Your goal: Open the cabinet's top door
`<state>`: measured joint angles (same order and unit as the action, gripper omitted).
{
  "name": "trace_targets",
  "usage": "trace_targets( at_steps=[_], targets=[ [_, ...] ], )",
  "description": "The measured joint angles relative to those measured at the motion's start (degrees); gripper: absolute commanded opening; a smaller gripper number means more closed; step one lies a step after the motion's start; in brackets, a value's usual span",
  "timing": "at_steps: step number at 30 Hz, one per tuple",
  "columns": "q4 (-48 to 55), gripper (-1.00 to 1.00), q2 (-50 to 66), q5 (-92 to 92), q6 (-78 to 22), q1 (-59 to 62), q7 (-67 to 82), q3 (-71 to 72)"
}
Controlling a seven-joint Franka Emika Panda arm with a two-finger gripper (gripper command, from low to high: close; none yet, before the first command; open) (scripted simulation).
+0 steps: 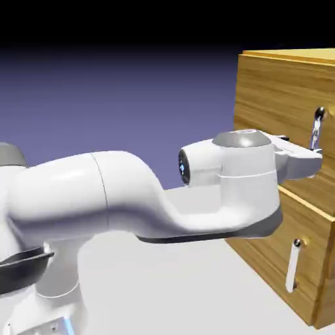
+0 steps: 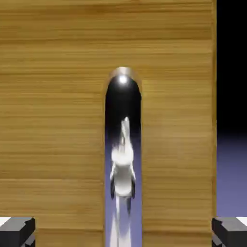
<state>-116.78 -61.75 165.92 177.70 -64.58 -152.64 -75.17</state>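
The cabinet (image 1: 260, 216) of golden-brown wood stands at the exterior view's right. Its top door (image 1: 275, 98) carries a vertical silver bar handle (image 1: 317, 127). My gripper (image 1: 313, 156) has reached the door, at the lower part of that handle. In the hand view the top door (image 2: 53, 120) fills the picture and the handle (image 2: 123, 159) runs down the middle, reflecting the arm. My gripper (image 2: 123, 231) is open. Its fingertips (image 2: 17, 230) sit far apart at the bottom corners, with the handle between them and untouched.
Below the top door is the lower panel (image 1: 307, 235) with a shorter silver handle (image 1: 294, 265). The white arm (image 1: 131, 196) stretches across from the lower left. In the hand view the door's edge (image 2: 214, 120) shows at right, with dark backdrop beyond.
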Motion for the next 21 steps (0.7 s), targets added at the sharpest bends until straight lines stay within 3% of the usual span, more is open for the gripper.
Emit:
trace_targets(
  at_steps=[2,3,5,21],
  targets=[
    [3.21,0.00,0.74,0.06,-0.53,-4.15,0.09,-1.93],
    [4.25,-1.00,0.98,0.08,-0.70,-5.50,0.12,-2.55],
    [4.25,-1.00,0.98,0.08,-0.70,-5.50,0.12,-2.55],
    [-22.03,-1.00,9.69,-4.78,-17.13,27.69,-13.37,19.25]
  ],
)
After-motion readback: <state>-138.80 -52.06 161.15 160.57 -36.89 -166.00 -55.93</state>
